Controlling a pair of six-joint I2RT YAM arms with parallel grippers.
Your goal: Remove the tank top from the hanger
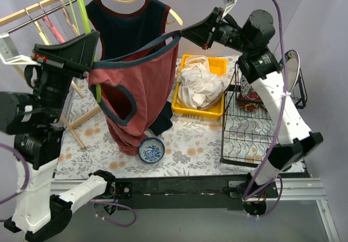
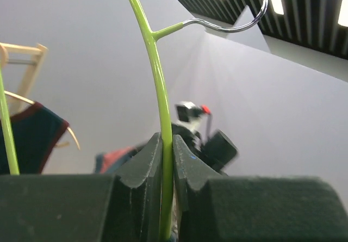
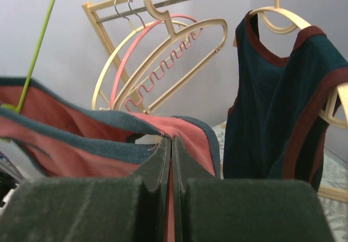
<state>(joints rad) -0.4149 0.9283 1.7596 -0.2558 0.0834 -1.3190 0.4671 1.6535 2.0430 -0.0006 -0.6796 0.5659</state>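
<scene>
A red tank top [image 1: 142, 84] with dark blue trim hangs stretched between my two grippers above the table. My left gripper [image 1: 93, 42] is shut on the green hanger [image 2: 158, 90], whose metal hook [image 2: 244, 19] points sideways. The hanger's green rod [image 1: 80, 5] rises beside the rack. My right gripper [image 1: 179, 35] is shut on the tank top's shoulder strap [image 3: 185, 130] and holds it out to the right. The red cloth [image 3: 65, 144] runs left from the jaws toward the green hanger [image 3: 38, 51].
A navy tank top [image 1: 128, 24] hangs on a cream hanger from the wooden rack [image 1: 32, 8]. A yellow bin [image 1: 217, 68] holds white cloth. A small blue bowl [image 1: 151, 150] sits on the table. A black wire rack [image 1: 244, 128] stands at right.
</scene>
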